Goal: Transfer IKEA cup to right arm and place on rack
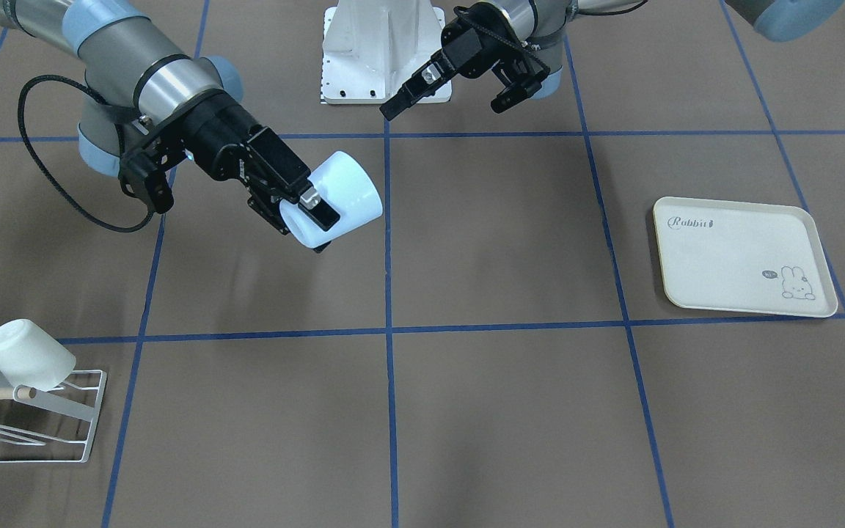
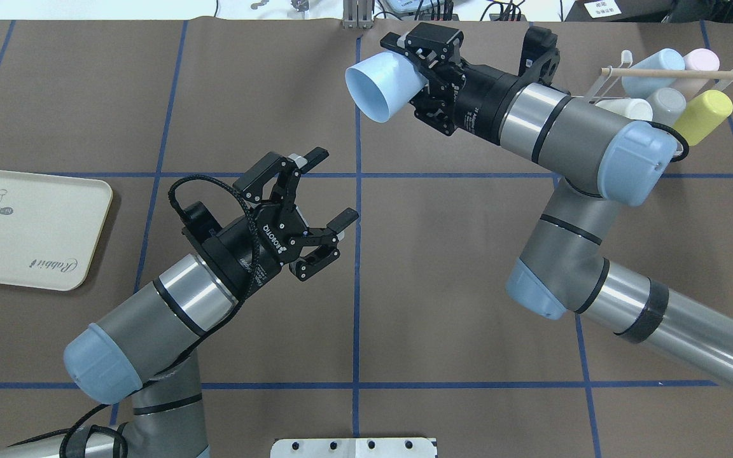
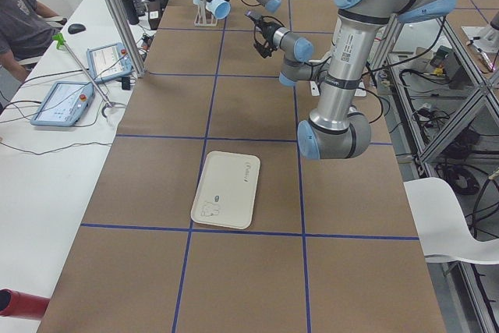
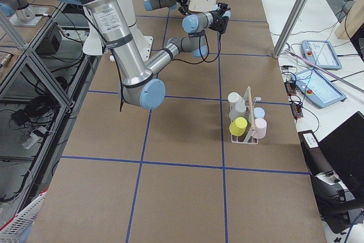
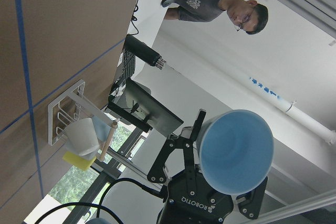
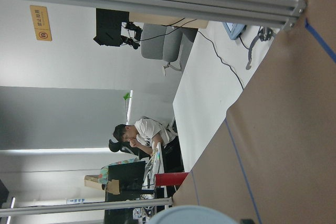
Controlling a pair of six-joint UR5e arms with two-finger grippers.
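Handover apparently done: right end effector (image 2: 418, 84) holds the cup (image 2: 376, 86), left end effector (image 2: 336, 184) wide, empty; next, carry to rack (image 2: 614, 72) at 2 o'clock.

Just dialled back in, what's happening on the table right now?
The right tool is shut on the light blue cup and holds it on its side above the table, mouth facing the left tool. The left tool is open, empty and apart from the cup. So the cup is with the right arm but not yet on the rack, which stands on the robot's far right with several other cups on it. The rabbit-print tray lies on the robot's left.
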